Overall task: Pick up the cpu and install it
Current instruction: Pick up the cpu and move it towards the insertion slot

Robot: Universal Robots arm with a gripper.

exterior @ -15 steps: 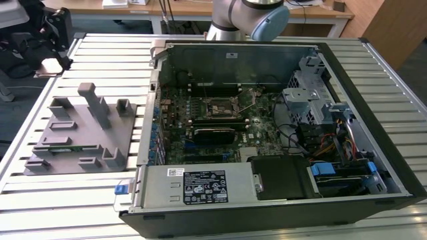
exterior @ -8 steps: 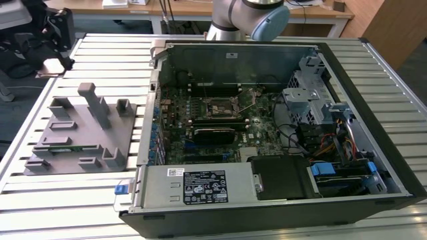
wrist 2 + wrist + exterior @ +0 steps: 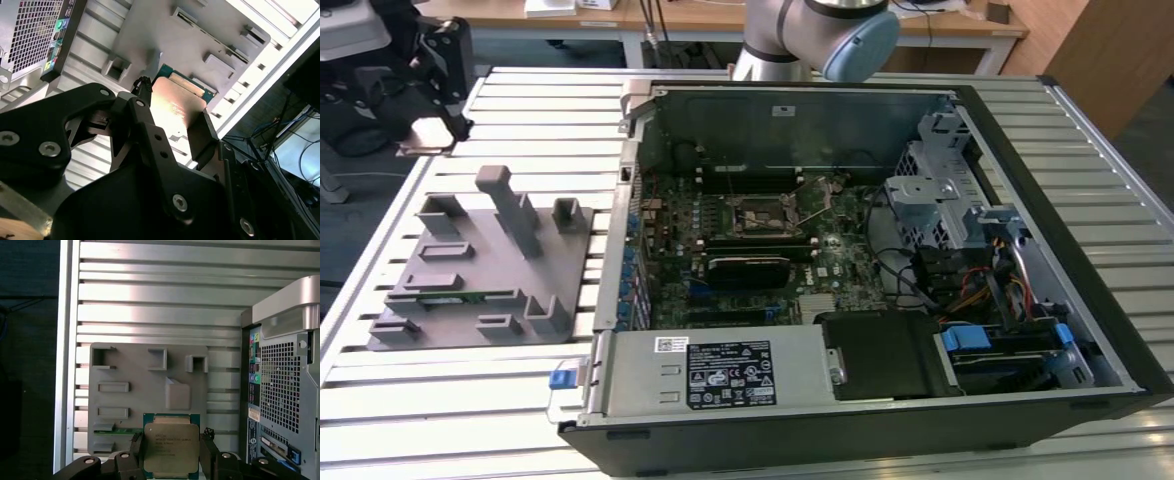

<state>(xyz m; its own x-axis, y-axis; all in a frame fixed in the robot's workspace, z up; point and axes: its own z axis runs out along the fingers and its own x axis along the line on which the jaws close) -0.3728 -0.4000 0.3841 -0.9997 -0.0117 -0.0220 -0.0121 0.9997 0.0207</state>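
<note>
My gripper (image 3: 171, 454) is shut on the cpu (image 3: 171, 447), a flat square chip with a silver-grey metal top and a thin green rim. In both wrist views a black finger (image 3: 136, 449) presses on each of two opposite edges. The second wrist view shows the cpu (image 3: 176, 106) clamped in the gripper (image 3: 172, 119) from the other side. The chip hangs well above the grey parts fixture (image 3: 145, 375), apart from it. In the exterior view the open computer case (image 3: 1067, 150) lies on the table with the dark square socket (image 3: 761, 212) on its green motherboard.
The grey fixture (image 3: 480, 260) lies at the exterior view's left of the case, with raised blocks and a thin green memory strip (image 3: 460, 295) in a slot. The arm (image 3: 814, 30) rises behind the case. Drive cages and cables fill the case's right side. The table is ribbed aluminium.
</note>
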